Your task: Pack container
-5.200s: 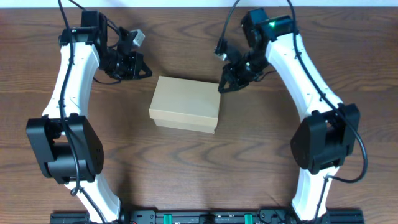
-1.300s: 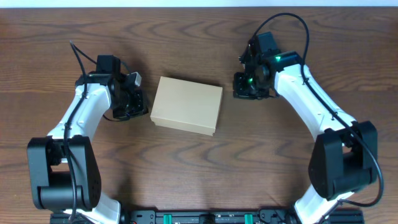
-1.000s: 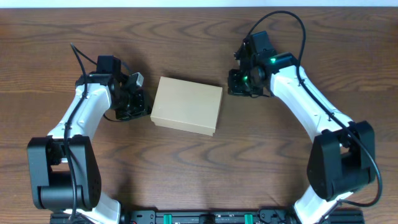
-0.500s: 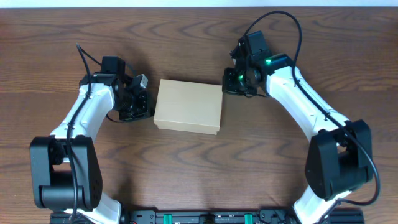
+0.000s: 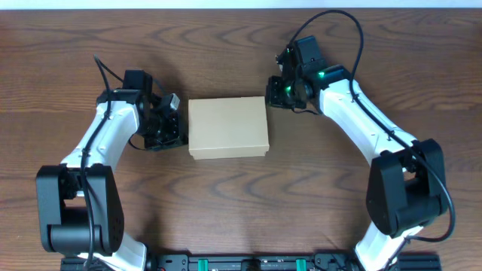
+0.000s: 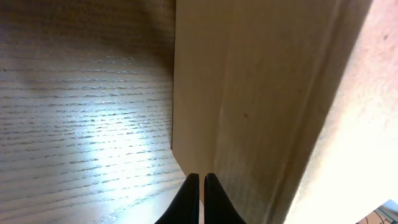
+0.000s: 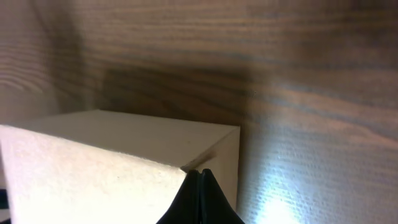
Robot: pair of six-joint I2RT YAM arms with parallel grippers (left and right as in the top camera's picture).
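Squared the box [image 5: 228,128] on the counter [image 5: 226,211] within the last second, from slanted to straight. Shows the lid down, so probably tidying a packed box, near the end. Sits mid-counter between both jaws. Left jaws clenched and empty, tips against its left wall. Right jaws clenched and empty, tips at its far right corner.

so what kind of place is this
Probably a robotics lab bench: a left arm and right arm based at a rail along the near edge of a wood-grain table, one plain cardboard box between them.
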